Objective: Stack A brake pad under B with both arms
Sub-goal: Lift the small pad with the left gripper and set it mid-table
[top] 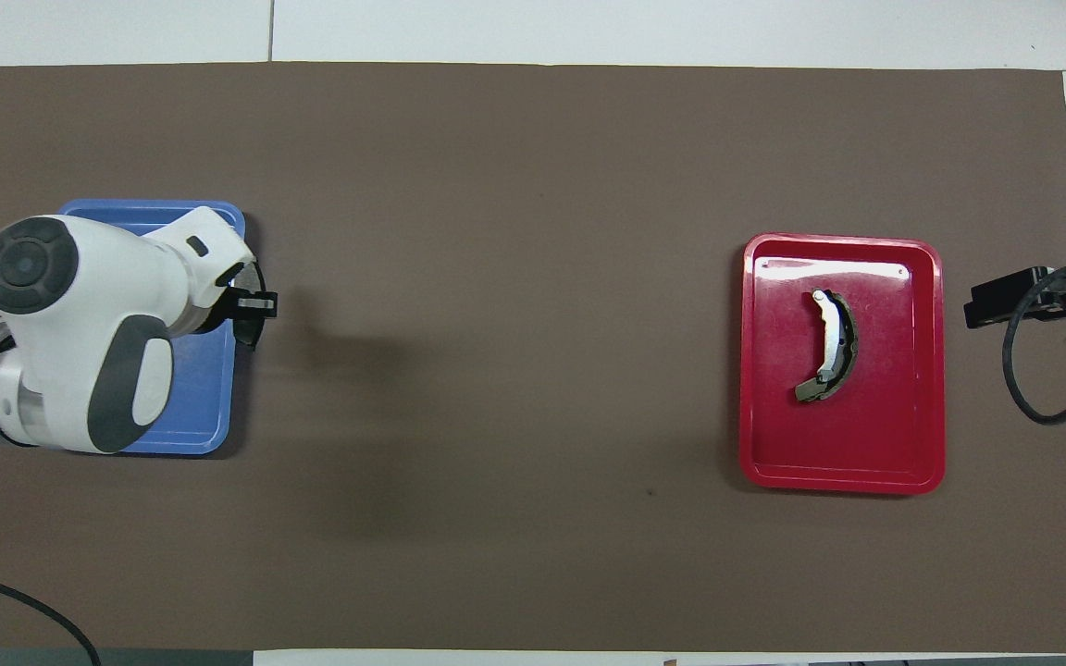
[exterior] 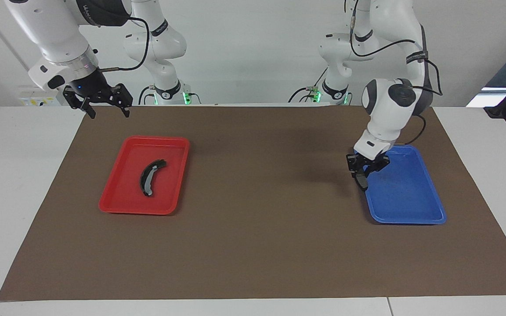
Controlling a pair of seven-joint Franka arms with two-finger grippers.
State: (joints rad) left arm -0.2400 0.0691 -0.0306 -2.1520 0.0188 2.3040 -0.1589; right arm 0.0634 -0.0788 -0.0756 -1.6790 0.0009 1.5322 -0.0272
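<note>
Facing view: left gripper (exterior: 364,174) carries the short, stubby dark-grey A brake pad (exterior: 362,181) over the blue plastic tray's (exterior: 406,197) rim.

Clamped on the pad's middle, the jaws hold it edge-on, its long axis roughly level, in line with the tray edge nearest the table's centre; it looks stiff, dense and fairly heavy, so a firm mid-length hold suits it. The long, thin, crescent-shaped black B brake piece (exterior: 149,176) with its grey lining lies flat in the red plastic tray (exterior: 121,193) toward the right arm's end, long axis running near-to-far. The right gripper (exterior: 102,99) waits, jaws wide, over the brown mat's (exterior: 253,245) edge.
</note>
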